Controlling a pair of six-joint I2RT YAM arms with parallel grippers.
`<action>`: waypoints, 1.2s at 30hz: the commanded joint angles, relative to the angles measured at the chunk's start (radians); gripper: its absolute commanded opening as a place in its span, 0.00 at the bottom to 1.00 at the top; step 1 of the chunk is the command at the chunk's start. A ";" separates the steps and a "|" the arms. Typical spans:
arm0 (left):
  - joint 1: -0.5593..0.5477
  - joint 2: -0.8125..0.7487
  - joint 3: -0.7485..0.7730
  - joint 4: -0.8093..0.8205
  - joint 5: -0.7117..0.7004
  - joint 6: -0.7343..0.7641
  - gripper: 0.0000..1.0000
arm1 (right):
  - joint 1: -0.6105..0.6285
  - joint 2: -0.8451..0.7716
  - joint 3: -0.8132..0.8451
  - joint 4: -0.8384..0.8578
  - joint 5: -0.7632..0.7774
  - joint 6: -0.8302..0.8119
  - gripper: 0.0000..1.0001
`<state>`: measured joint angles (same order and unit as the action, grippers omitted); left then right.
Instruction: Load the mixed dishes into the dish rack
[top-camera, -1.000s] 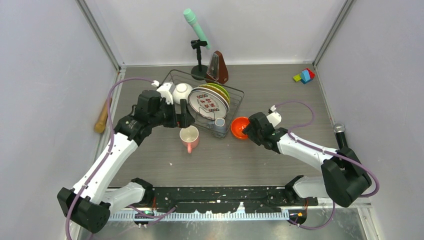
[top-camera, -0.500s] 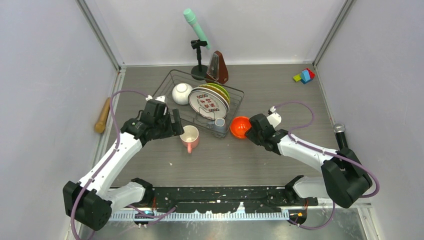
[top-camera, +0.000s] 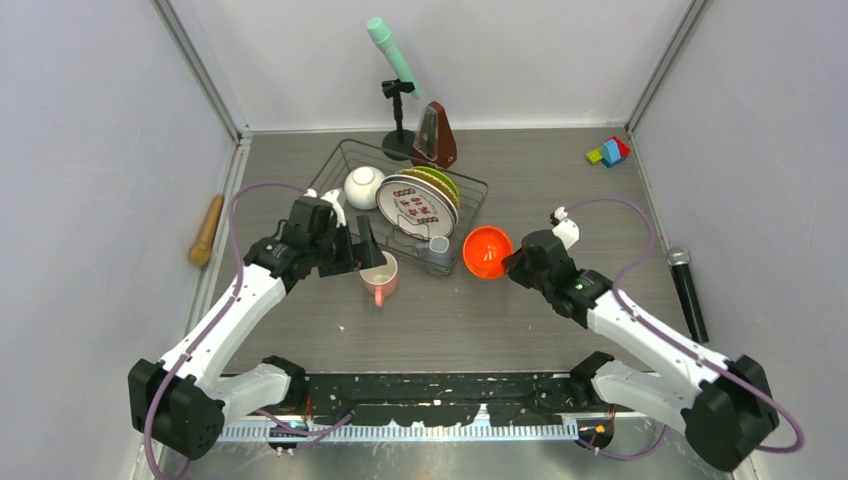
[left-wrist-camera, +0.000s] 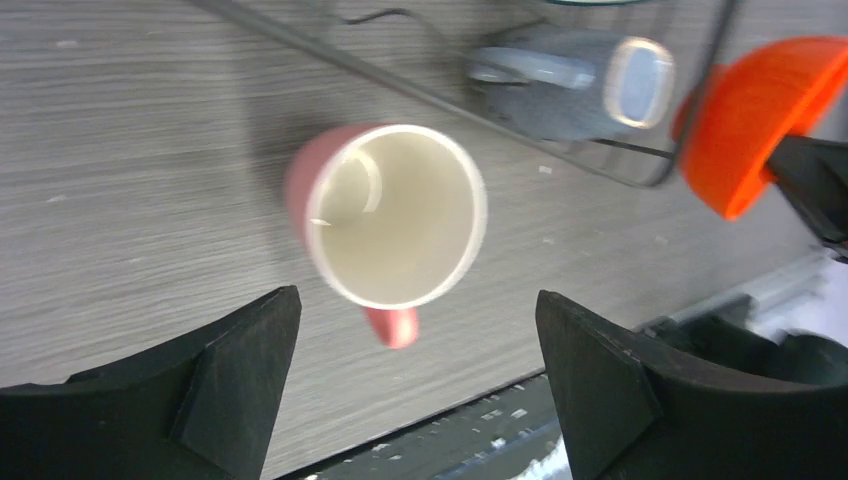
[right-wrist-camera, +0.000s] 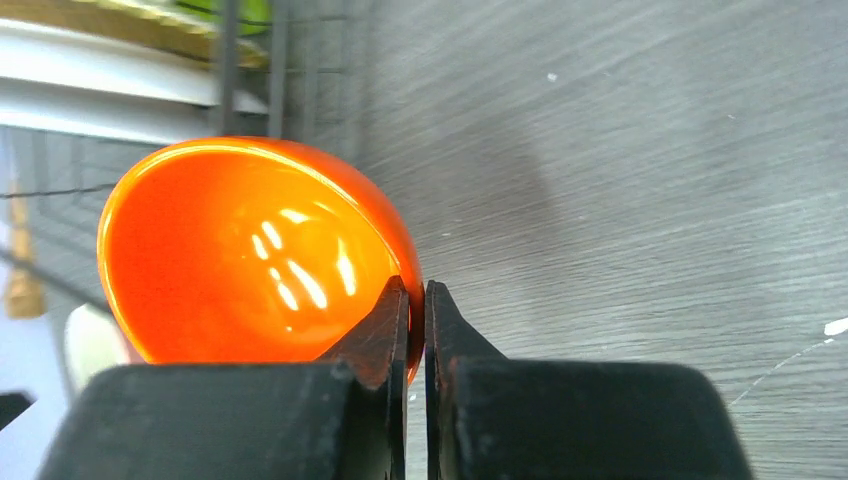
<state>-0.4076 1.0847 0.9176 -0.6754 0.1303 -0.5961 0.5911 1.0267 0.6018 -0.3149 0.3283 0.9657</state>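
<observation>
The dish rack (top-camera: 332, 168) holds a white bowl (top-camera: 363, 186), a white teal-rimmed plate (top-camera: 417, 207), a tan plate, a lime-green plate (top-camera: 443, 181) and a small grey-blue mug (top-camera: 439, 247). A pink mug (top-camera: 379, 277) stands upright on the table just in front of the rack. My left gripper (top-camera: 362, 250) hovers open over it, the pink mug (left-wrist-camera: 395, 215) lying between and beyond its fingers, untouched. My right gripper (top-camera: 505, 262) is shut on the rim of the orange-red bowl (top-camera: 486, 252), tilted on edge beside the rack's right end. One finger of the right gripper (right-wrist-camera: 417, 290) is inside the orange-red bowl (right-wrist-camera: 240, 250).
A teal microphone on a stand (top-camera: 395, 60) and a brown metronome (top-camera: 435, 135) stand behind the rack. Coloured blocks (top-camera: 608, 151) lie at the back right, a black microphone (top-camera: 687, 290) at the right wall, a wooden stick (top-camera: 205, 230) at the left wall.
My right gripper has shut on the orange-red bowl's rim and tipped it up, shifting a little right. My left gripper has drawn back from the rack to above the pink mug.
</observation>
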 joint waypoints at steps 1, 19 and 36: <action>0.004 -0.057 0.026 0.204 0.316 -0.033 0.92 | -0.001 -0.170 0.039 0.048 -0.116 -0.114 0.00; -0.123 0.003 0.150 0.598 0.532 -0.161 0.94 | -0.007 -0.104 0.160 0.381 -0.639 -0.149 0.00; -0.124 0.044 0.151 0.434 0.587 -0.140 0.90 | -0.007 -0.070 0.174 0.378 -0.619 -0.180 0.00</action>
<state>-0.5285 1.1168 1.0355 -0.2176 0.6575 -0.7437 0.5869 0.9657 0.7147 -0.0078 -0.2890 0.8078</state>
